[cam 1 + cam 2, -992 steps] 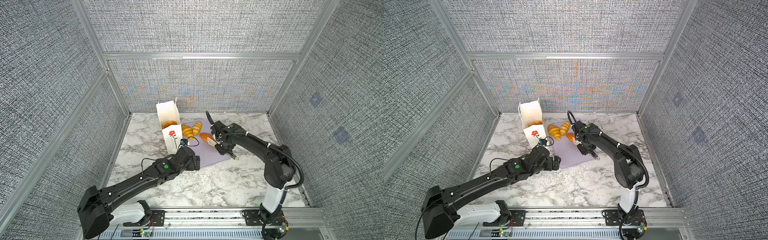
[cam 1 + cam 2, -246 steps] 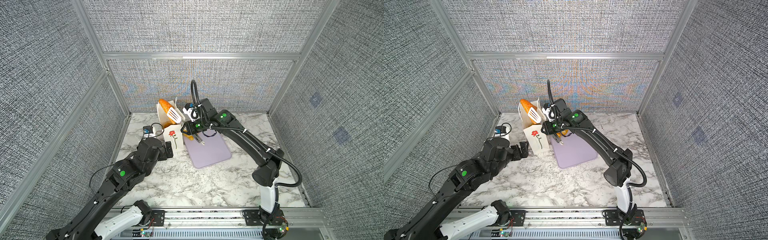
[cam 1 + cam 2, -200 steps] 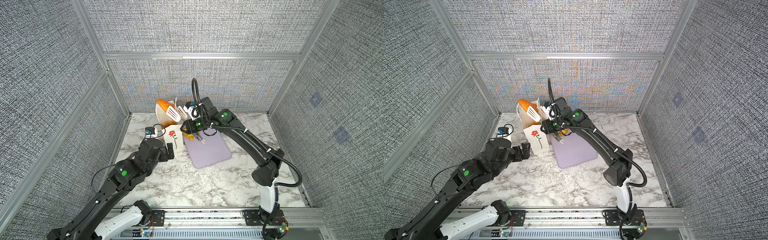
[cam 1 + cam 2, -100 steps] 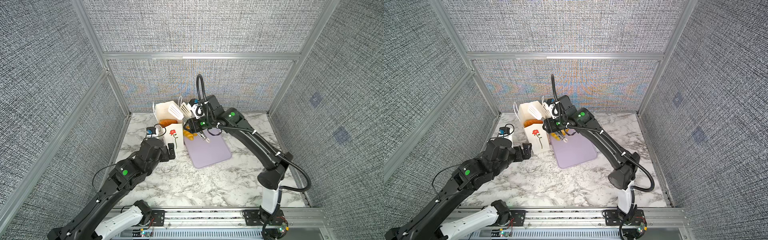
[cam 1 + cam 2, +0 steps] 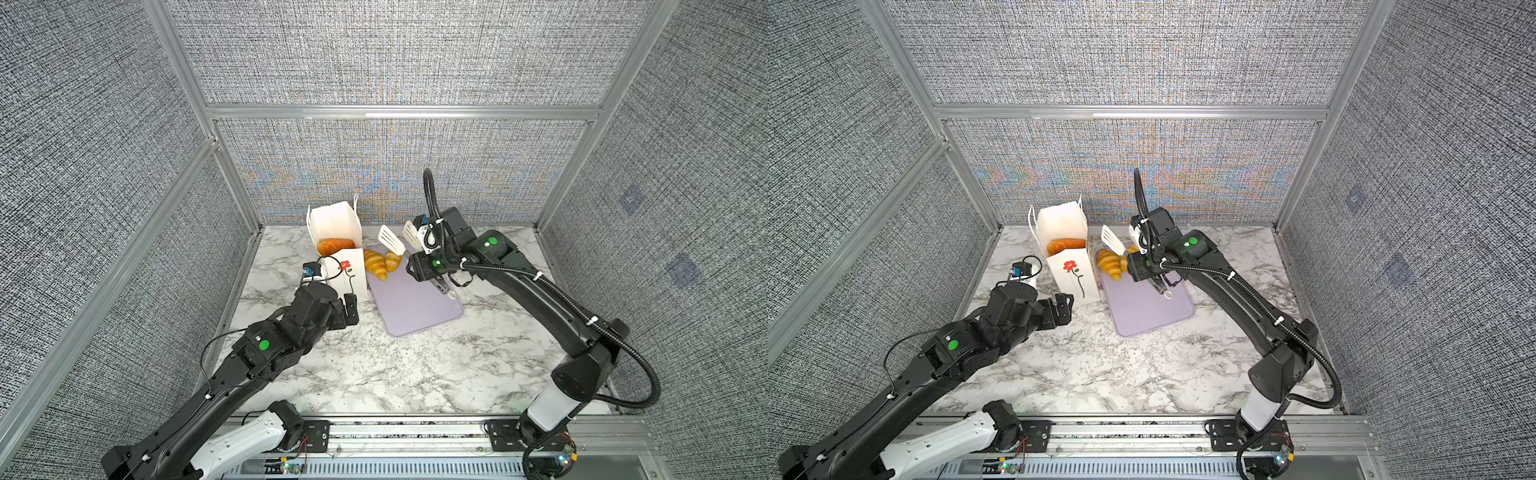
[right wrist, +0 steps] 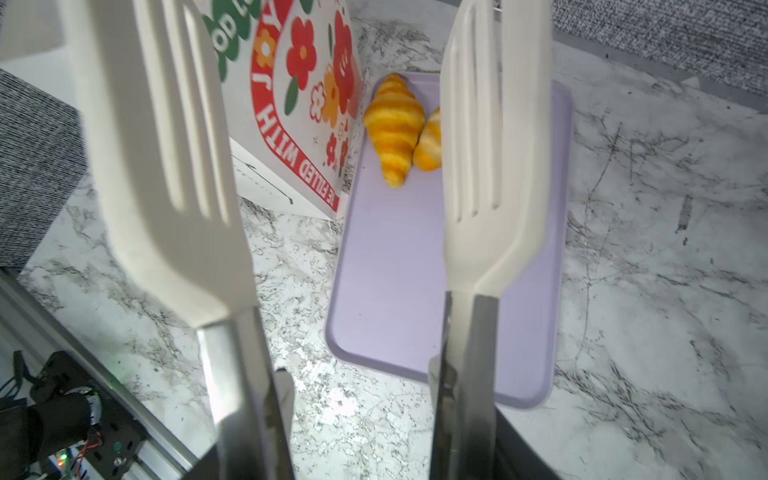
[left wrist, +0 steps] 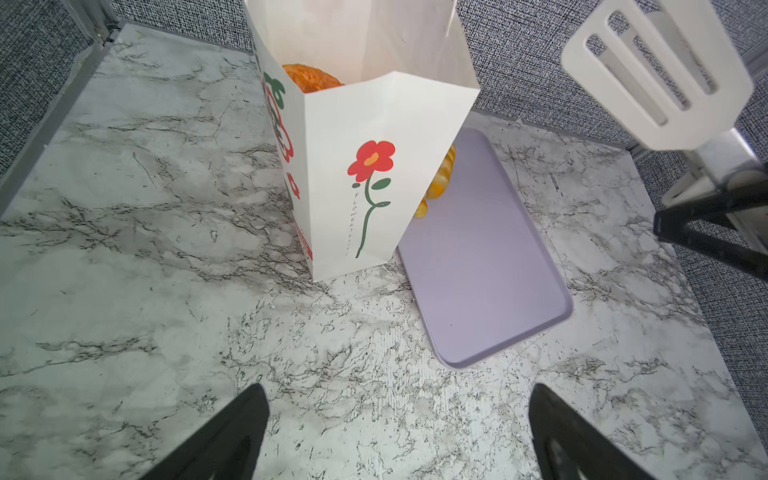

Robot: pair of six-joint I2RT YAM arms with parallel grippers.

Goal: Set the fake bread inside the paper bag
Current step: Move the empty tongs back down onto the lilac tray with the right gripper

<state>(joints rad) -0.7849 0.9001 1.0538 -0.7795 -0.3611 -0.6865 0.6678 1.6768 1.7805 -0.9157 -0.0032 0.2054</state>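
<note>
Hovering wide open and empty just before the paper bag (image 5: 347, 276) by the surface's (image 5: 395, 374) back edge, the left fingers (image 7: 232, 432) seemed ready to steady it. One orange-brown fake bread (image 5: 336, 246) lay on top of another inside the bag. Two glossy striped croissants (image 5: 376, 265) sat on the lilac tray (image 5: 415, 309) beside it. The right fingers (image 6: 513, 455) gripped open, empty tongs (image 5: 390, 240) above them.

A white tabletop (image 5: 395, 365) veined in grey marble carries two things directly. The paper bag (image 5: 347, 276) stands upright on it, its mouth open upward and its flower-printed face toward the front. A flat lilac tray (image 5: 415, 303) lies just right of the bag in both top views. One long edge runs close along the bag's base and reaches farther forward than the bag.
</note>
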